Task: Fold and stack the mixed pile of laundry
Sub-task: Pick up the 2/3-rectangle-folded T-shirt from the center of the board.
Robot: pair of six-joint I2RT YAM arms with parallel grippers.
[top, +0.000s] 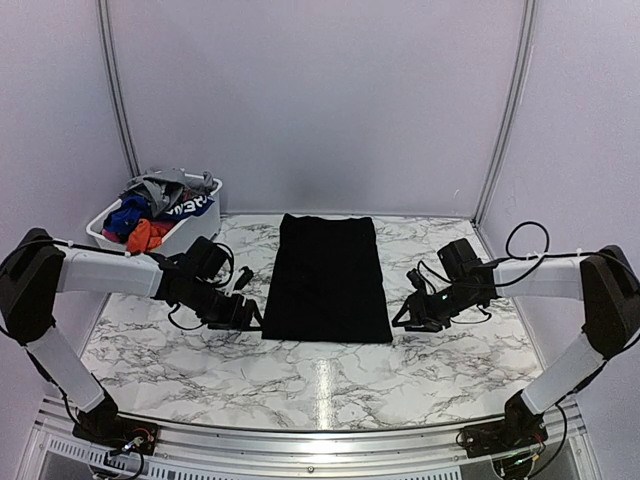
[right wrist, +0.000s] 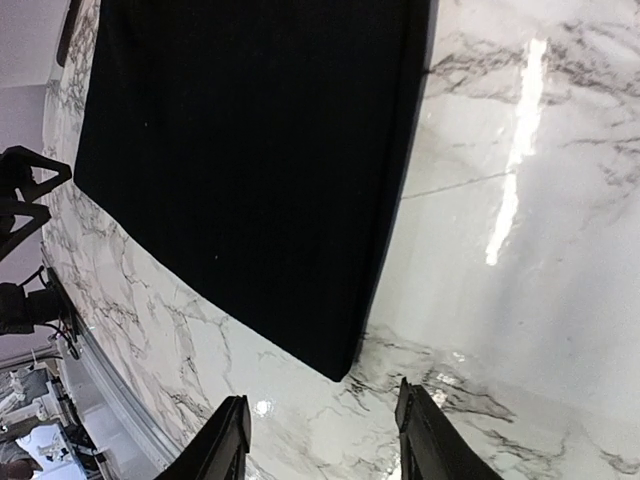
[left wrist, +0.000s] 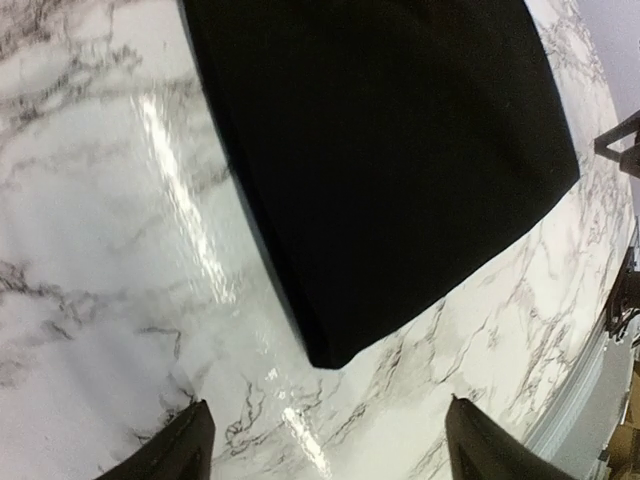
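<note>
On the marble table (top: 320, 385), black garment (top: 327, 277) lies flat, long axis near-to-far.
I see left gripper (top: 248, 317) wide, right gripper (top: 405, 318) narrower, both empty, flanking its near corners.

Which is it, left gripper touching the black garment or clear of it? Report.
Apart. The left wrist view shows the left gripper open, with bare marble table between both fingertips and the black garment's near corner.
</note>
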